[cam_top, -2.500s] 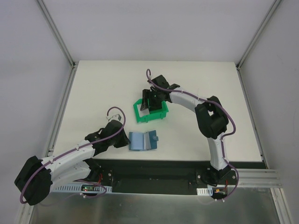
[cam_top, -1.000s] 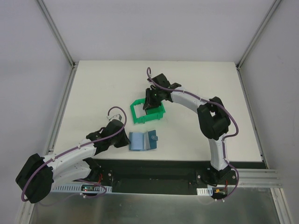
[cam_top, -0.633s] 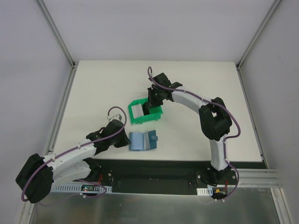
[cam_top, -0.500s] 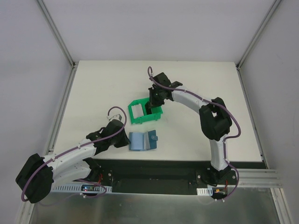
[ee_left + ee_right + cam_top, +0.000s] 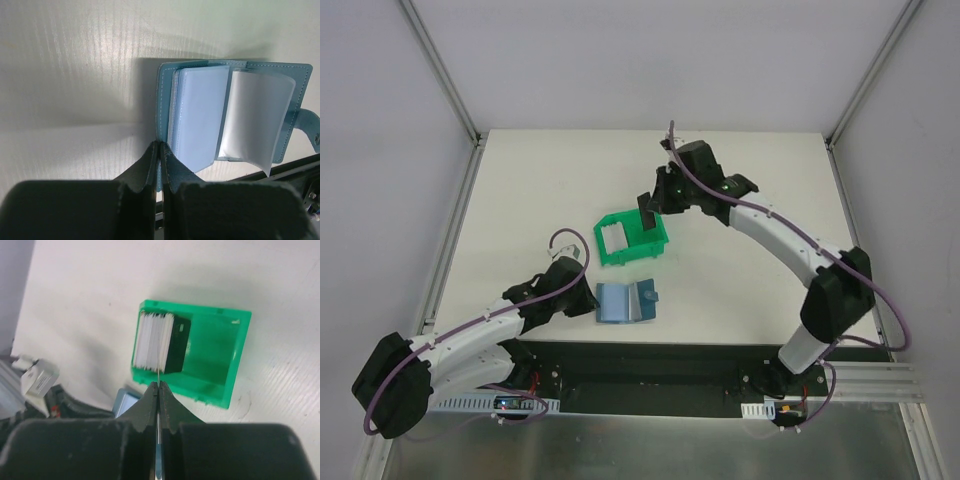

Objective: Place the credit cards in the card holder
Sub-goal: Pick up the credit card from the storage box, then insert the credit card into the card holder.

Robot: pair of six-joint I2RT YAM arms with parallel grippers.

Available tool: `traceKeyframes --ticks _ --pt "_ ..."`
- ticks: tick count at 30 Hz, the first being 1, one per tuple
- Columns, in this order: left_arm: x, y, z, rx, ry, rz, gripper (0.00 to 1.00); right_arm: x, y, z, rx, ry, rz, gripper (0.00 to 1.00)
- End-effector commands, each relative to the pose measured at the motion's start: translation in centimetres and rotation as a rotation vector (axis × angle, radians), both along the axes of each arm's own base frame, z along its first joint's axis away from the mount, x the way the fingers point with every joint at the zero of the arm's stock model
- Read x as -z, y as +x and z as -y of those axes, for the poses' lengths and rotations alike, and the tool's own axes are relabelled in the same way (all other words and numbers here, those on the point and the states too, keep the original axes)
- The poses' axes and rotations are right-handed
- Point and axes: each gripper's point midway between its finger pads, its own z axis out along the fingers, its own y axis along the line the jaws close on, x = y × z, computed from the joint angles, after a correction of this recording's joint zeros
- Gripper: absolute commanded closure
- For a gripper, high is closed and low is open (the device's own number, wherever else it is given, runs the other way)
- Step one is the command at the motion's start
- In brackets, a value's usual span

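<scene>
Right pincer (image 5: pixel 158 387) is pressed together on a single card (image 5: pixel 647 213). The wrist cam sees it edge-on as a thin line between the fingers, but the top cam shows it's dark. It hangs above the green bin (image 5: pixel 220 365), clear of the rim. The rest of the credit cards (image 5: pixel 155 342) stand on edge, packed against one end wall of the bin, pale ones plus a dark one on the open side. That's probably why the pick is by the top edge. Left pincer (image 5: pixel 159 150) is closed on the left cover edge of the card holder (image 5: pixel 200 115), which lies open on the surface (image 5: pixel 540 180) just in front of the bin. The pinch looks meant to stop the holder sliding or folding shut during insertion. One clear sleeve (image 5: pixel 255 120) is curling up, so the pocket mouth isn't flat. Next step, I'd guess: carry the card over, line its edge up with a sleeve opening, then slide it in. Main risk is the card catching on that curled sleeve.
</scene>
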Motion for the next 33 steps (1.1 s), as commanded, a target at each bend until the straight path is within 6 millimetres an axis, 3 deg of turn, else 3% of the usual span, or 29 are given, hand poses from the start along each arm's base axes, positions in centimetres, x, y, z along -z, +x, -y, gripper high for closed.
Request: traceKeyframes --ticks 1,7,11,15,18,24,33 --pt "0.1 -0.2 -0.1 -0.014 -0.009 -0.002 1.0 -2.5 -4.6 -0.8 -0.052 0.144 -0.003 1.0" --pt "0.1 -0.3 0.0 -0.018 -0.021 -0.008 1.0 0.5 -11.8 -3.1 -0.118 0.239 -0.1 1.0" --pt "0.5 -0.5 0.0 -0.027 -0.024 -0.023 1.0 4.2 -15.2 -4.1 -0.128 0.246 -0.191 1.0" --pt "0.8 -0.7 0.0 -0.047 -0.037 -0.041 1.0 8.0 -16.3 -4.5 -0.085 0.279 -0.27 1.0" --pt "1.0 -0.9 0.0 -0.057 -0.046 -0.052 1.0 9.5 -16.4 -4.4 -0.062 0.293 -0.293 0.99" --pt "1.5 -1.2 0.1 -0.071 -0.065 -0.071 1.0 11.5 -16.4 -4.3 -0.036 0.283 -0.323 1.0" --pt "1.8 -1.4 0.0 -0.086 -0.069 -0.08 1.0 12.9 -16.2 -2.8 0.027 0.259 -0.328 1.0"
